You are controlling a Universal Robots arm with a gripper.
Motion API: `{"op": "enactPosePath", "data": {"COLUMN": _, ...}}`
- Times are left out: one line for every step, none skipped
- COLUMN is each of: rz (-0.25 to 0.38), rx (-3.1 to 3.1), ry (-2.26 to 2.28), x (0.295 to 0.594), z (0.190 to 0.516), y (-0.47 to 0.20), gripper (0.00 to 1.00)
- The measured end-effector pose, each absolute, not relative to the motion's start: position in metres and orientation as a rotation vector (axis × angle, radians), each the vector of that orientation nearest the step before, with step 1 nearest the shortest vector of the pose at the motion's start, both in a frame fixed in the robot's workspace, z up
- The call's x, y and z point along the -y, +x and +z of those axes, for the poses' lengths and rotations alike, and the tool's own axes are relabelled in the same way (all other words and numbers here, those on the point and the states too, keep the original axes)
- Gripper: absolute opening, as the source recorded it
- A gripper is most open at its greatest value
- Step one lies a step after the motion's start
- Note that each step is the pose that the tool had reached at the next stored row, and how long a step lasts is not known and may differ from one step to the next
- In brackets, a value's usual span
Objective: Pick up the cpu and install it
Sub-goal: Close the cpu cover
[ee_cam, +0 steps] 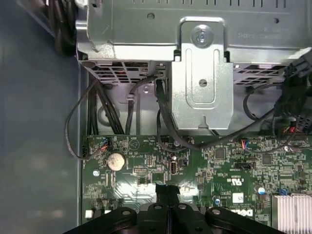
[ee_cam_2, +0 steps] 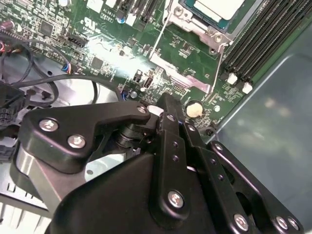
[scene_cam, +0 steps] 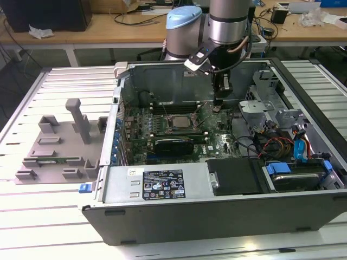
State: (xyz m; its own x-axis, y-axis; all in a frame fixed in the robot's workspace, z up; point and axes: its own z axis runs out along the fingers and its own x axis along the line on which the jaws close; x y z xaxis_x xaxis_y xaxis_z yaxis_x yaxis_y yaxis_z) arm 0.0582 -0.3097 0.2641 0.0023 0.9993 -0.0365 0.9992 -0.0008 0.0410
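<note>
an open grey metal computer case (scene_cam: pixel 119 187) lies on a white slatted surface (scene_cam: pixel 43 216). the robot arm's black two-fingered claw (scene_cam: pixel 219 104) hangs low over the green motherboard (scene_cam: pixel 217 142). in the first wrist view its fingers (ee_cam: pixel 165 191) are pressed together with nothing between them. the small flat square cpu (scene_cam: pixel 179 121) with a silver-grey metal top lies in the motherboard's socket, near the claw but apart from it, toward the exterior view's left. a round silver coin battery (ee_cam: pixel 115 161) sits near the claw's tip.

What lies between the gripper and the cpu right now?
In the second wrist view, the socket's open metal frame and a strip of green motherboard lie between the gripper and the cpu.
</note>
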Motion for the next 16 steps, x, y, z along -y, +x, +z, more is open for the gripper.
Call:
{"op": "enactPosePath", "data": {"rz": 0.001, "rx": -2.183, "ry": 2.186, "x": 0.31, "z": 0.263, "y": 0.059, "gripper": 0.11}}
{"op": "enactPosePath", "data": {"rz": -0.003, "rx": -2.185, "ry": 2.188, "x": 0.31, "z": 0.261, "y": 0.06, "gripper": 0.11}}
{"op": "enactPosePath", "data": {"rz": -0.008, "rx": -2.187, "ry": 2.19, "x": 0.31, "z": 0.26, "y": 0.06, "gripper": 0.11}}
{"op": "enactPosePath", "data": {"rz": -0.015, "rx": -2.19, "ry": 2.193, "x": 0.31, "z": 0.258, "y": 0.061, "gripper": 0.11}}
{"op": "enactPosePath", "data": {"rz": -0.019, "rx": -2.192, "ry": 2.195, "x": 0.31, "z": 0.257, "y": 0.061, "gripper": 0.11}}
{"op": "enactPosePath", "data": {"rz": -0.024, "rx": -2.194, "ry": 2.197, "x": 0.31, "z": 0.255, "y": 0.061, "gripper": 0.11}}
{"op": "enactPosePath", "data": {"rz": -0.026, "rx": -2.196, "ry": 2.198, "x": 0.31, "z": 0.254, "y": 0.061, "gripper": 0.11}}
{"op": "enactPosePath", "data": {"rz": -0.029, "rx": -2.197, "ry": 2.2, "x": 0.31, "z": 0.251, "y": 0.061, "gripper": 0.11}}
{"op": "enactPosePath", "data": {"rz": -0.031, "rx": -2.197, "ry": 2.2, "x": 0.31, "z": 0.249, "y": 0.061, "gripper": 0.11}}
{"op": "enactPosePath", "data": {"rz": -0.031, "rx": -2.198, "ry": 2.2, "x": 0.31, "z": 0.248, "y": 0.061, "gripper": 0.11}}
{"op": "enactPosePath", "data": {"rz": -0.031, "rx": -2.198, "ry": 2.2, "x": 0.31, "z": 0.248, "y": 0.061, "gripper": 0.11}}
{"op": "enactPosePath", "data": {"rz": -0.031, "rx": -2.198, "ry": 2.2, "x": 0.31, "z": 0.248, "y": 0.061, "gripper": 0.11}}
{"op": "enactPosePath", "data": {"rz": -0.031, "rx": -2.198, "ry": 2.2, "x": 0.31, "z": 0.248, "y": 0.061, "gripper": 0.11}}
{"op": "enactPosePath", "data": {"rz": -0.031, "rx": -2.198, "ry": 2.2, "x": 0.31, "z": 0.248, "y": 0.061, "gripper": 0.11}}
{"op": "enactPosePath", "data": {"rz": -0.031, "rx": -2.198, "ry": 2.201, "x": 0.31, "z": 0.248, "y": 0.06, "gripper": 0.11}}
{"op": "enactPosePath", "data": {"rz": -0.03, "rx": -2.198, "ry": 2.2, "x": 0.31, "z": 0.248, "y": 0.058, "gripper": 0.11}}
